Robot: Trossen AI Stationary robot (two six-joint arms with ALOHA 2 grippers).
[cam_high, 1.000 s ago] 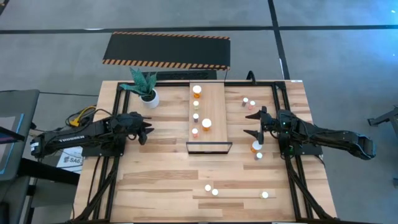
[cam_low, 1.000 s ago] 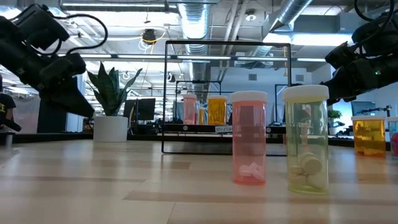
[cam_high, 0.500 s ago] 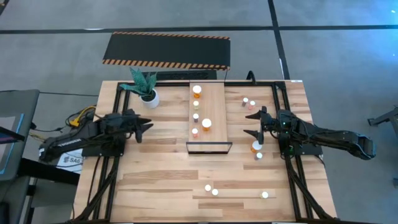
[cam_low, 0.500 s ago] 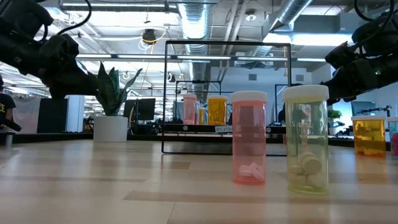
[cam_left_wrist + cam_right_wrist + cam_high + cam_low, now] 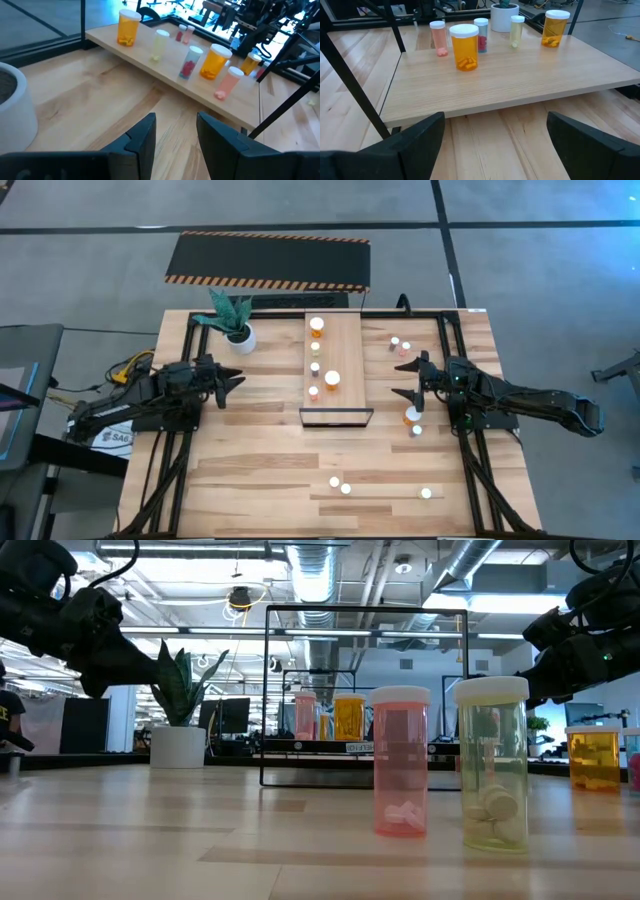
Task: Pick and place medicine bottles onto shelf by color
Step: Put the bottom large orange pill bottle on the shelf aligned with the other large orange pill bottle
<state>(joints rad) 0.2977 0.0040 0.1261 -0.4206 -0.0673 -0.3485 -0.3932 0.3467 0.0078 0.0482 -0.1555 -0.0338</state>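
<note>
1. Standing nearest the low camera, a pink bottle [image 5: 401, 762] and a yellowish bottle [image 5: 492, 764] rise side by side on the table [image 5: 260, 450], both white-capped with pills at the bottom; from above they are the pair of caps near the table's front edge, with one more bottle [image 5: 426, 493] apart to their right.
2. Farther in, the right gripper [image 5: 407, 377] hovers right of the shelf [image 5: 348, 370], its fingers spread wide and empty; an orange bottle [image 5: 412, 415] stands just beside it, a small one [image 5: 416, 431] touching or nearly so.
3. Across the shelf, the left gripper [image 5: 233, 377] hangs over bare planks, pointing toward the shelf; its fingers [image 5: 142, 140] stand a narrow gap apart with nothing between them.
4. The shelf lies lengthwise at the table's middle, dark frame [image 5: 336, 417] at its near end; on it stand five bottles: pink [image 5: 438, 38], large orange [image 5: 464, 47], one with red contents [image 5: 481, 35], yellowish [image 5: 517, 31], and another orange [image 5: 555, 28] at the far end.
5. Beyond the right gripper, two small bottles [image 5: 400, 344] wait near the table's far right.
6. At the far left stands a white potted plant [image 5: 236, 323]; behind the table lies a black mat [image 5: 268, 259] with striped orange edges.
</note>
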